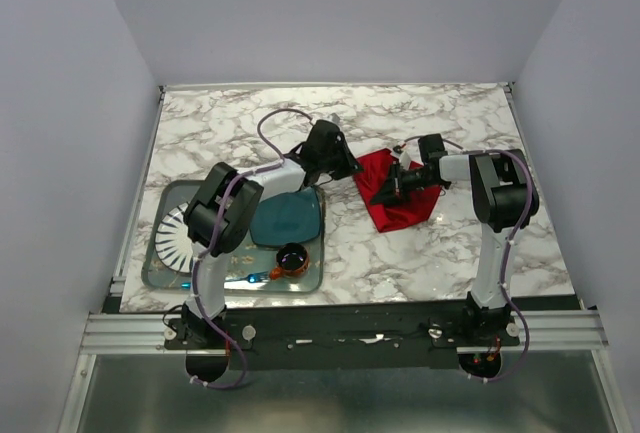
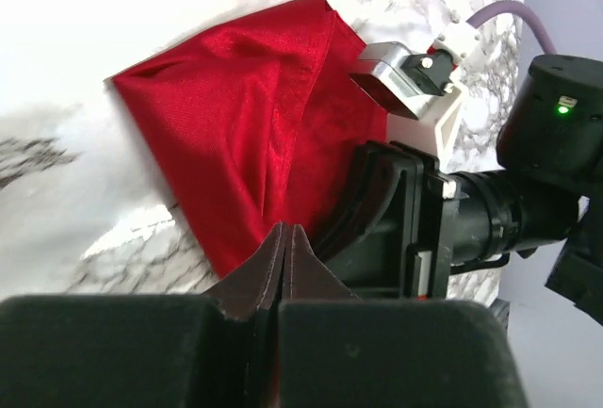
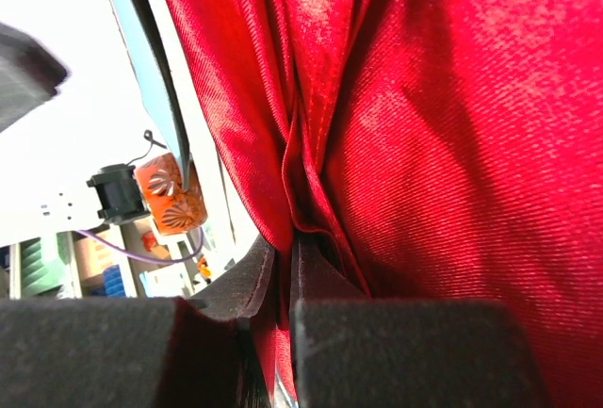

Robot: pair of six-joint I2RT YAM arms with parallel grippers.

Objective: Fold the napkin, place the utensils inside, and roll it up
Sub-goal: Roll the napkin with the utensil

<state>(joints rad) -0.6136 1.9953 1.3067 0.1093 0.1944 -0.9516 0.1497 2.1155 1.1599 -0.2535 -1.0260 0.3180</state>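
Note:
The red napkin (image 1: pixel 408 205) lies bunched on the marble table right of centre. My left gripper (image 1: pixel 355 172) is at its left corner, and in the left wrist view its fingertips (image 2: pixel 285 231) are shut on nothing above the near edge of the napkin (image 2: pixel 245 116). From the right, my right gripper (image 1: pixel 380 197) meets the cloth. The right wrist view shows its jaws shut with a fold of napkin (image 3: pixel 452 97) pinched between them (image 3: pixel 285 250). I can make out a blue utensil in the top external view.
A glass tray (image 1: pixel 160 243) at the left front holds a white ribbed plate (image 1: pixel 172 235), a teal plate (image 1: pixel 287 218), an orange cup (image 1: pixel 292 258) and a blue plastic utensil (image 1: pixel 255 277). The right arm's wrist (image 2: pixel 528 191) is close to my left fingers.

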